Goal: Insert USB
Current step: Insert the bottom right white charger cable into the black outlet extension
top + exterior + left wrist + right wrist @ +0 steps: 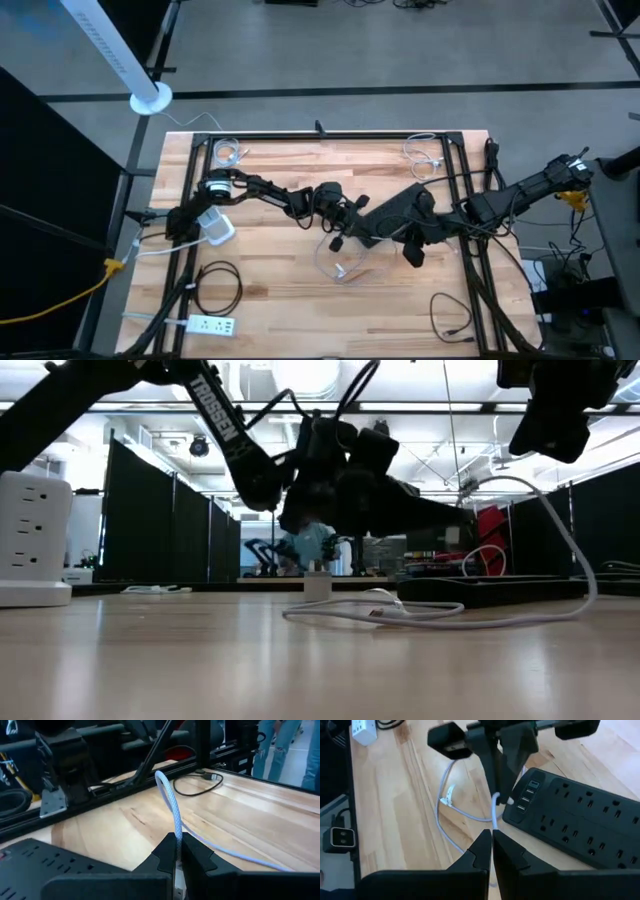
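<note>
A black power strip [570,820] lies on the wooden table, its USB ports [525,797] at one end; it also shows in the high view [390,215]. My left gripper [496,795] points nearly level just beside those ports, shut on a white braided USB cable [172,805]. The rest of the cable lies in a loose loop on the table [340,268] [400,615]. My right gripper [491,845] is shut and hovers over the table near the strip's USB end, above the cable; I see nothing between its fingers. My left gripper pinches the white cable between its two fingers [177,845], close to its plug end, which the fingers hide. The fingers point nearly level beside the strip's USB ports. The cable leaves the fingertips, arches over [162,777] and falls slack to the table.
A white power strip [210,325] and a black cable coil [215,285] lie at the near left. A white adapter [218,228] lies at the left, and a black cable [450,320] at the near right. White cables [425,155] lie at the far edge. A black frame [460,180] borders the table.
</note>
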Tool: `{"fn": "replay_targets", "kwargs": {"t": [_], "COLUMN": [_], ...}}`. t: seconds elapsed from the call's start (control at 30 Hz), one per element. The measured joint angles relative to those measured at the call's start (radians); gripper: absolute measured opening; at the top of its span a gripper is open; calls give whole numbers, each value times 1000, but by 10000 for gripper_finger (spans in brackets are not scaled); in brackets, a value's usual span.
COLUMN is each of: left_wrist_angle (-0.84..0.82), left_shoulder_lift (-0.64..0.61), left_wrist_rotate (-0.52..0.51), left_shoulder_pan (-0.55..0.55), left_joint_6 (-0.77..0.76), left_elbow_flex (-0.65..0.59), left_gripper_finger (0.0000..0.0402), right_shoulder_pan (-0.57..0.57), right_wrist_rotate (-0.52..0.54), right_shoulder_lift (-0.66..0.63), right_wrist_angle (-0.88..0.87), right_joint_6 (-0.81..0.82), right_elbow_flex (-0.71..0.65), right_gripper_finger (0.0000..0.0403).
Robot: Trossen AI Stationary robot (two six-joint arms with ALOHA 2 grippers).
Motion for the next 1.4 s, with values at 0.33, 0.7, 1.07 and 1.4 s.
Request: {"fn": "replay_targets", "kwargs": {"t": [0.33, 0.7, 1.07, 1.4], "left_wrist_angle": [6, -108, -845, -1015], "left_shoulder_lift": [30, -2, -228, -235], "left_wrist_rotate": [0, 16, -226, -369], "left_shoulder_pan": [14, 91, 94, 94], "left_joint_6": [11, -69, 193, 189], "left_elbow_flex": [41, 41, 16, 9], "left_gripper_finger": [0, 0, 0, 0], "right_shoulder_pan": [0, 0, 0, 0], "right_wrist_rotate": [-3, -21, -17, 8], "right_shoulder_lift": [2, 2, 2, 2], "right_wrist_angle": [20, 16, 13, 14], "right_joint_6": [1, -2, -49, -55], "right_elbow_flex": [-1, -1, -1, -1], "right_gripper_finger": [0, 0, 0, 0]}}
